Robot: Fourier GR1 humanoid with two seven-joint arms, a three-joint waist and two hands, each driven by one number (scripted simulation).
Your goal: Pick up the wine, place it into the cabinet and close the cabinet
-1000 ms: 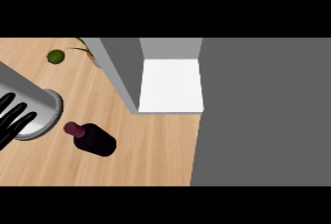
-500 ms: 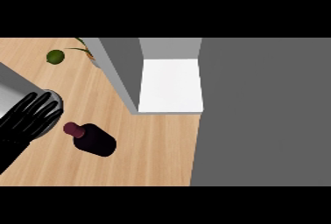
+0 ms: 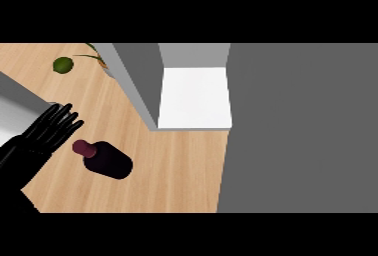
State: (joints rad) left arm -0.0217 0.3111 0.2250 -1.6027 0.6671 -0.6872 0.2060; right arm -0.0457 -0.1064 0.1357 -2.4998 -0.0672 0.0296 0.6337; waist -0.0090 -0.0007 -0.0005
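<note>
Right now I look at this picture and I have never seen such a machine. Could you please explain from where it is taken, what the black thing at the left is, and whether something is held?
The picture is taken from the robot's head, looking steeply down at a wooden counter. The black shape at the left is the robot's left hand. Its fingers are straight and open, so it holds nothing. The right hand does not show. Close beside the hand lies the wine bottle, which is dark, with its reddish cap toward the hand. I cannot tell whether they touch. Further up is the open cabinet, with its white inside showing. A small green round thing sits near the far left corner.
</note>
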